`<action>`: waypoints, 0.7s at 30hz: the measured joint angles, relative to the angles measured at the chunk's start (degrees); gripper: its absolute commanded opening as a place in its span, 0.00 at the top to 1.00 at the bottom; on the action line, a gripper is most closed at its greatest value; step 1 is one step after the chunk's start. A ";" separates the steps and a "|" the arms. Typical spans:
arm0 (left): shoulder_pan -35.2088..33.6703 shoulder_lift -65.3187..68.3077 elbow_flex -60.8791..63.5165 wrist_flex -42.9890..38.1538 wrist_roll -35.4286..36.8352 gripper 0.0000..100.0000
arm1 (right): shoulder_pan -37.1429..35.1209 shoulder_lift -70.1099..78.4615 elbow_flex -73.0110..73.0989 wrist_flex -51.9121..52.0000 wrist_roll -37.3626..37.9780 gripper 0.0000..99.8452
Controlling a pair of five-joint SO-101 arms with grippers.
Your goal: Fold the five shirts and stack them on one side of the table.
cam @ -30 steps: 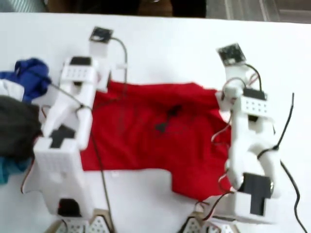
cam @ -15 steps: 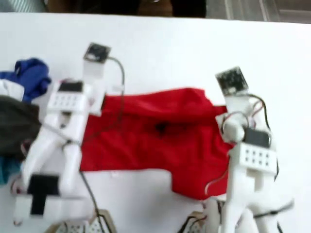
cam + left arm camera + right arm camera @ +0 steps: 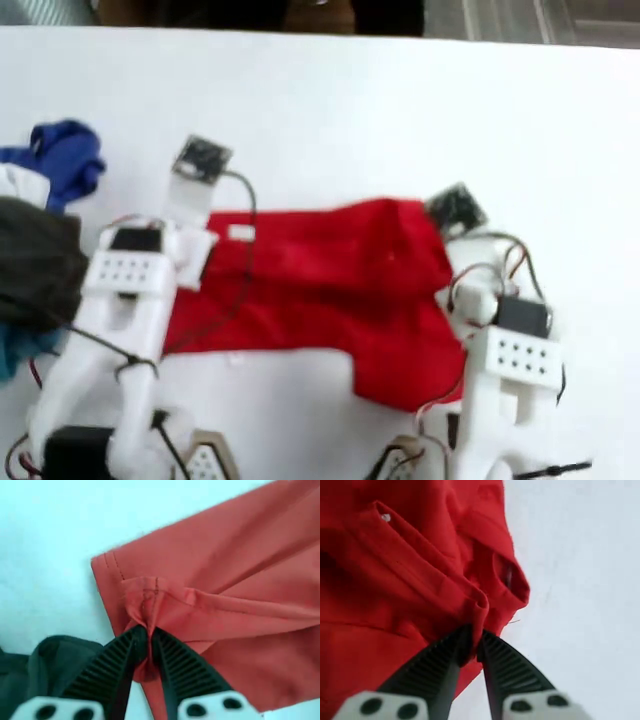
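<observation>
Both clamped on thin folds of the red shirt point(image 3: 320, 290), left gripper point(image 3: 148, 630) and right gripper point(image 3: 472, 637): uneven pulling could slip one free.

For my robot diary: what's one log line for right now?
step: red shirt fold | left gripper: shut on red shirt | right gripper: shut on red shirt | other shirts: heaped aside

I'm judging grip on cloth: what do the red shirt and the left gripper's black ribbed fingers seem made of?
Red shirt: thin matte fabric, perhaps cotton knit; it bunches in soft folds and shows stitched hems.
Left gripper, black ribbed fingers: likely hard matte plastic; the moulded ridges look rigid.
</observation>
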 measured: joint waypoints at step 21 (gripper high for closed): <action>-2.29 0.97 -4.31 -8.79 0.00 0.98 | -0.09 0.70 -0.97 -21.63 -2.90 0.98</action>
